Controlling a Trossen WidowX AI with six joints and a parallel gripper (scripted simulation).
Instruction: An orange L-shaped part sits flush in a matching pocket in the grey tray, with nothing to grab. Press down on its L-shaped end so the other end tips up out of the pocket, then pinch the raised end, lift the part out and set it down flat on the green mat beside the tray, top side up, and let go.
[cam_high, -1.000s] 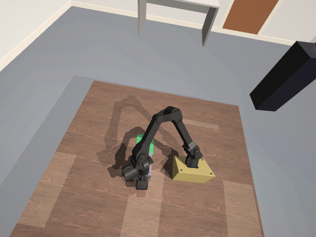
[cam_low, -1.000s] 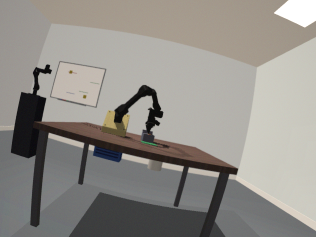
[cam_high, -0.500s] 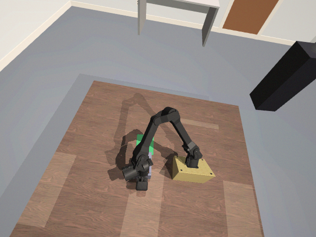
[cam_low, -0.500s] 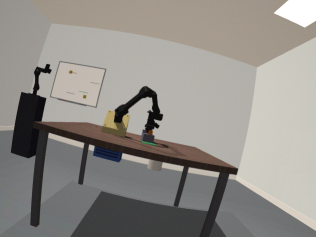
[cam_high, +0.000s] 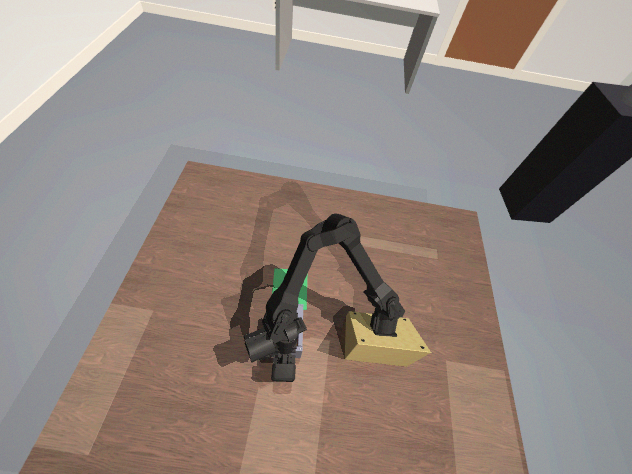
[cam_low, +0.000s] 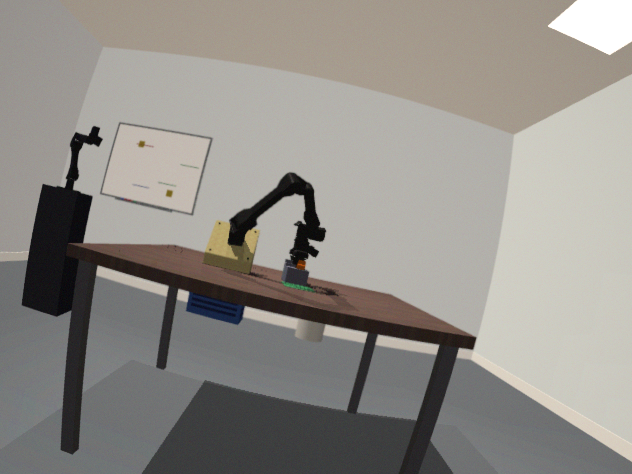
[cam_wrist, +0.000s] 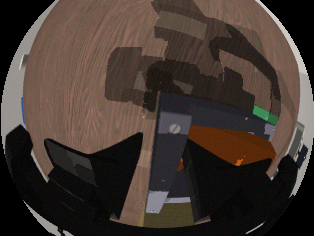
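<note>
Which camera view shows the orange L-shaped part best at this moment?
The wrist view: the orange part fills the area beside the gripper, raised above the grey tray. The exterior view shows only a small orange spot under the gripper above the tray. In the top view, the arm hides it completely.

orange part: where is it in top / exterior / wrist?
Top: not visible, hidden under the arm and claw.
Exterior: orange part, small spot just under the claw, above the grey tray.
Wrist: right of centre, tilted slab beside the claw's finger.
Shared landmark: green mat next to the tray.
</note>
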